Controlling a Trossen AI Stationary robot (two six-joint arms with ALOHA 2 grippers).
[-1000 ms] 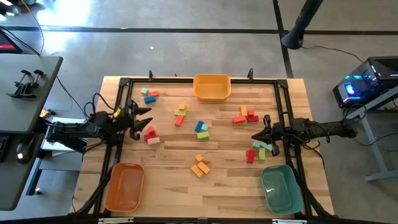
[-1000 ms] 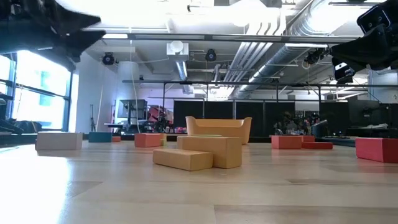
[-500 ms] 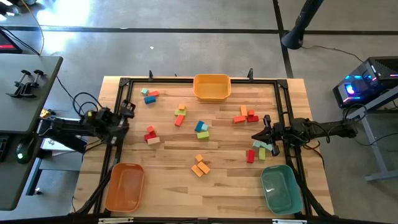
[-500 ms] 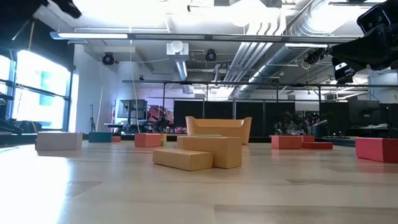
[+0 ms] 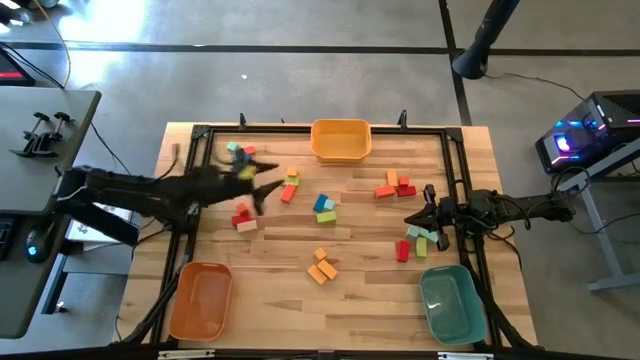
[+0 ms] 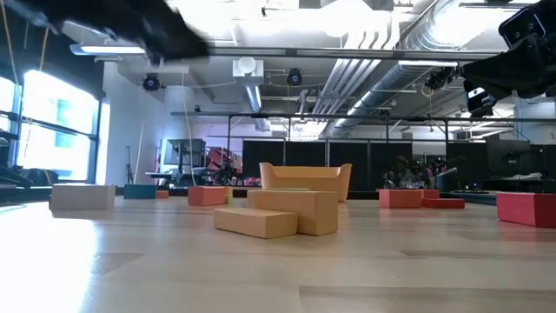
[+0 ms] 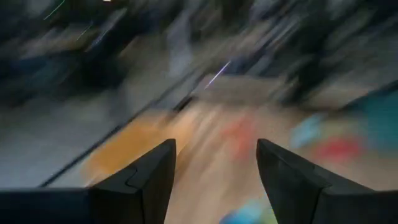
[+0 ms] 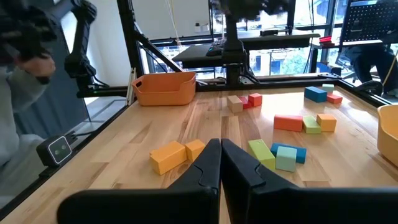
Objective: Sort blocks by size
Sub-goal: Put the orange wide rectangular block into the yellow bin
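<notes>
Left pincer [image 5: 262, 182] spread, blurred above blocks [image 5: 241, 217] on counter's [image 5: 280, 250] left side. Right pincer [image 5: 412, 220] pressed together, empty, beside right-edge blocks.

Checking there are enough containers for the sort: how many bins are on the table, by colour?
Orange: 2, the far-edge orange bin and the near-left orange bin
Teal: 1, the teal bin at the near right
Total: 3 bins

Two dark jointed arms — black, angular fingers [image 7: 146, 180]
</notes>
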